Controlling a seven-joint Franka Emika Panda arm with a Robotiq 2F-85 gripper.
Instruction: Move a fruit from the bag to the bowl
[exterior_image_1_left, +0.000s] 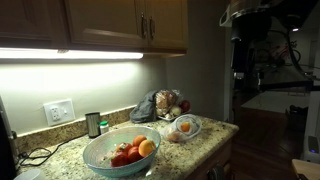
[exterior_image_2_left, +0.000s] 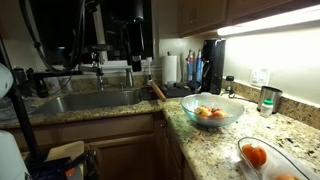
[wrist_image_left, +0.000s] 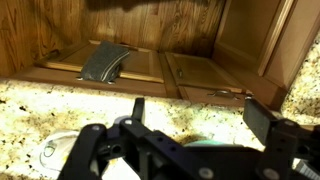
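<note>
The fingers (wrist_image_left: 262, 120) are wide apart and hold nothing, likely so they can fit around a fruit. They hang above the floor in front of the counter. The bag (exterior_image_1_left: 172, 131) lies just beside the bowl (exterior_image_1_left: 120, 150), with an orange fruit (exterior_image_1_left: 185, 127) inside. The bowl holds other fruit too. The arm is dark and hard to see.

Wooden cabinets (exterior_image_1_left: 100, 20) above a lit granite counter (exterior_image_1_left: 214, 133).

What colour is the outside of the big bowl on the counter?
Pale blue-green, with a lighter inside. The bowl shows best in an exterior view.
</note>
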